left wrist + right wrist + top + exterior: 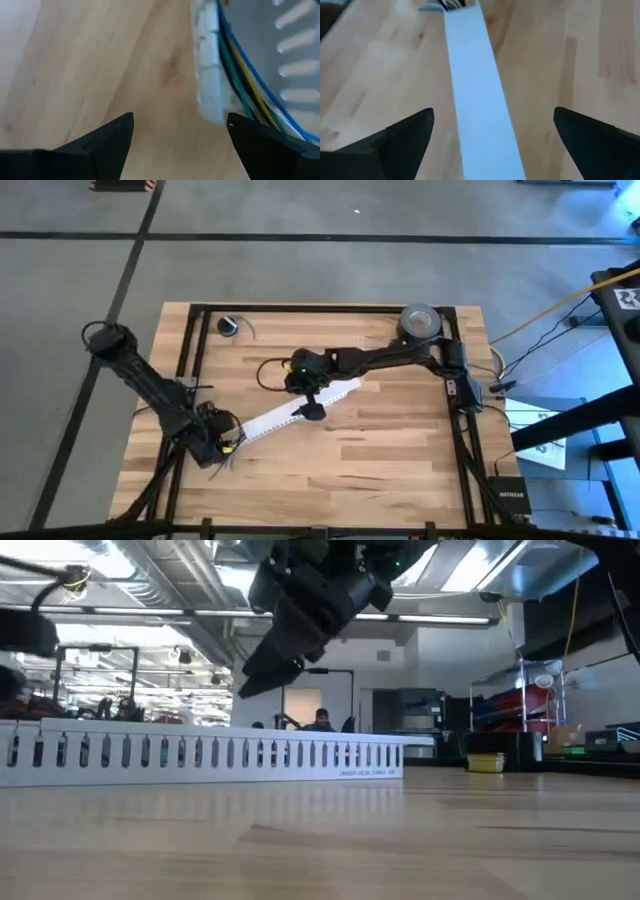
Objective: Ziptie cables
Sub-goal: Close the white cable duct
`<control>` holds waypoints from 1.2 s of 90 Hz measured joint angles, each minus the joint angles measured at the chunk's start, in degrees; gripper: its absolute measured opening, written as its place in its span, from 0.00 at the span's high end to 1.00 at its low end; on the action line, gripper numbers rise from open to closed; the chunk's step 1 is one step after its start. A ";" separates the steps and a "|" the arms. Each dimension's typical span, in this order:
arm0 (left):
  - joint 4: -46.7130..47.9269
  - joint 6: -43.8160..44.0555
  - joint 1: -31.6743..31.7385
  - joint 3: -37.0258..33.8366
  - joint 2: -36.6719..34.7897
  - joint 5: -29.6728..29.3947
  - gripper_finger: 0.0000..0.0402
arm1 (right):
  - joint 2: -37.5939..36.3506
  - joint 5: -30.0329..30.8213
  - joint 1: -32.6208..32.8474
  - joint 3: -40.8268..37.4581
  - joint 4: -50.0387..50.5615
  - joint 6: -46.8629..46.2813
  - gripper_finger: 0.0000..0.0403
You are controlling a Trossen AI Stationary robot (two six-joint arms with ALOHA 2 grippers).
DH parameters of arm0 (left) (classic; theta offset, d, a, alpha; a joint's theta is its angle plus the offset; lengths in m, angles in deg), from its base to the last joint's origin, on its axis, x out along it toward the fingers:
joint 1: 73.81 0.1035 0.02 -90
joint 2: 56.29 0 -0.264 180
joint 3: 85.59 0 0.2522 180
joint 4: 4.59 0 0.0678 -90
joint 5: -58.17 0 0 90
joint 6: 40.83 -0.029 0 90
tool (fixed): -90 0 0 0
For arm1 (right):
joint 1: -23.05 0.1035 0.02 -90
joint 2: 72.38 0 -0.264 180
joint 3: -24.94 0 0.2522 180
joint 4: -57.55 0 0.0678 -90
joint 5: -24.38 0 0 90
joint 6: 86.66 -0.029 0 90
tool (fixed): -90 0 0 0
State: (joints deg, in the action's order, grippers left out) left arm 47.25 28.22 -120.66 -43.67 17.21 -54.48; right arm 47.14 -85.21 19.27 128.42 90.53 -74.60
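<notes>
High view shows the left hand (222,442), fingers spread, low over the cables (240,85) beside the white slotted strip (300,408), while the right hand (312,410) hovers spread above that strip; best close squarely on the wires.

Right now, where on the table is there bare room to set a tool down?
Bare wood lies between the white strip and the table's near edge. It is crowded around the left gripper at the strip's end and the right gripper above the strip.

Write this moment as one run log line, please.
left gripper: open, at duct end beside cables | right gripper: open, above white slotted duct | ziptie: not seen
</notes>
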 joint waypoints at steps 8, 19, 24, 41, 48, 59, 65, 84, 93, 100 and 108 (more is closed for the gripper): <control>-2.59 -2.85 2.66 -0.82 0.77 -0.17 0.24 | 0.01 2.24 -0.16 -1.93 -0.29 1.92 0.01; -5.04 -7.36 6.99 -1.11 0.77 -2.71 0.24 | -0.21 2.80 -1.15 -2.85 -1.84 3.26 0.01; -6.50 -10.66 9.28 -1.21 0.80 -3.42 0.24 | -0.35 1.98 -1.89 -2.83 -1.93 3.26 0.01; -9.15 -18.64 16.24 -0.89 0.65 -4.05 0.24 | -1.02 0.14 -3.78 -2.85 -0.01 3.30 0.01; -4.79 -18.32 17.10 0.88 -0.51 -2.13 0.24 | -2.71 0.18 -4.21 -2.85 3.18 3.54 0.01; 1.86 -14.06 14.26 4.93 -4.49 -0.57 0.24 | -7.07 7.02 -4.11 -2.87 9.28 6.49 0.01; 3.17 -12.49 12.17 6.14 -7.06 -0.76 0.24 | -9.91 10.38 -4.11 -2.85 11.57 7.89 0.01; -12.57 -16.45 9.80 4.88 -9.26 -6.27 0.24 | -15.38 4.04 -4.11 -6.53 9.38 4.51 0.01; -13.79 -18.51 11.61 4.81 -5.43 -6.71 0.24 | -15.68 1.75 -3.98 -13.77 -1.18 1.99 0.01; -13.03 -19.23 12.86 4.77 -2.68 -6.93 0.24 | -15.43 3.19 -3.68 -19.36 -9.16 0.41 0.01; -13.56 -21.48 14.78 4.77 -0.23 -6.66 0.24 | -15.46 7.82 -2.96 -24.32 -18.99 0.33 0.01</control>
State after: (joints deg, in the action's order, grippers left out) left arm 33.69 6.74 -105.89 -38.90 16.98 -61.15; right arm 31.68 -77.39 16.30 104.10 71.54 -74.27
